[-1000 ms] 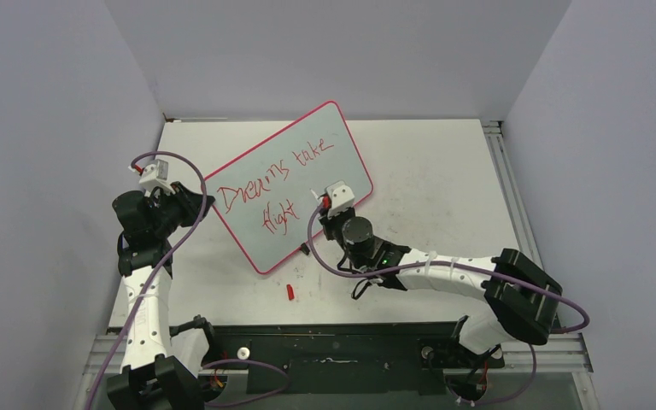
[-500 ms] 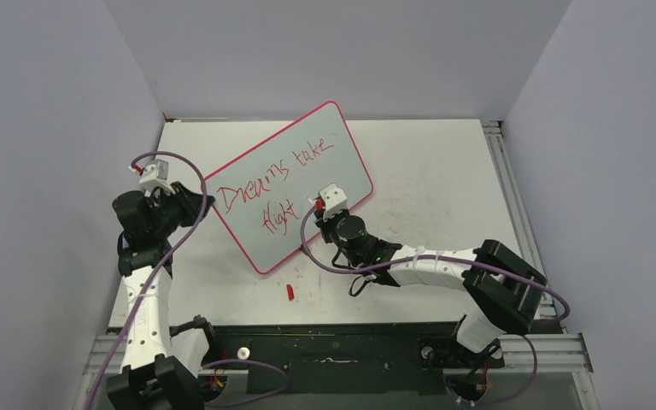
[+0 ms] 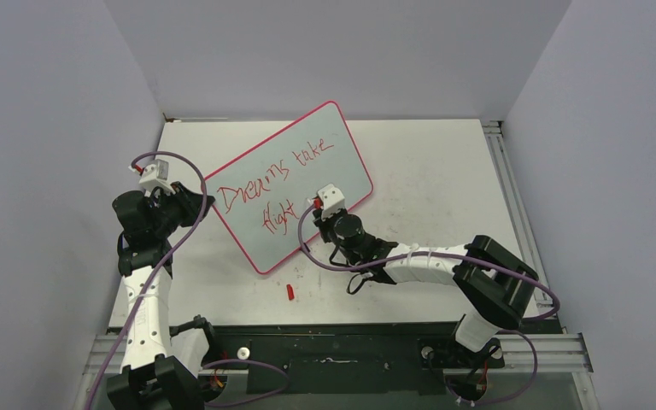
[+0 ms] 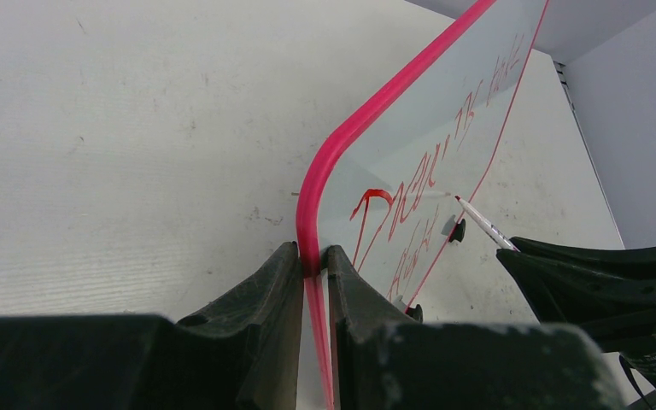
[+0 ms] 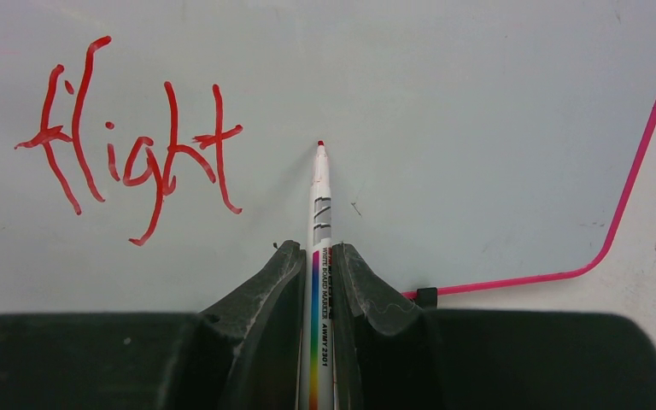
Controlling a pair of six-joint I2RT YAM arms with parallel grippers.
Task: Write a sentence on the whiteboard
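Observation:
The whiteboard [image 3: 307,175] lies tilted across the table, pale with a red-pink rim, and reads "Dreams take flight" in red. My left gripper [image 3: 196,203] is shut on its left rim [image 4: 312,256]. My right gripper [image 3: 325,224] is shut on a white marker [image 5: 319,248] with a rainbow stripe. The marker's red tip [image 5: 320,143] points at the board just right of the word "flight" [image 5: 132,149]; whether it touches the surface I cannot tell. The marker also shows in the left wrist view [image 4: 478,220]. A black clip foot [image 5: 426,297] sits on the board's near edge.
A small red marker cap [image 3: 290,292] lies on the white table [image 3: 444,171] near the front edge. Grey walls close in the left, back and right. A black rail [image 3: 342,342] runs along the near edge by the arm bases.
My right arm has folded in; the gripper with the marker came down slightly over the board's lower part. The left arm and the board have not moved.

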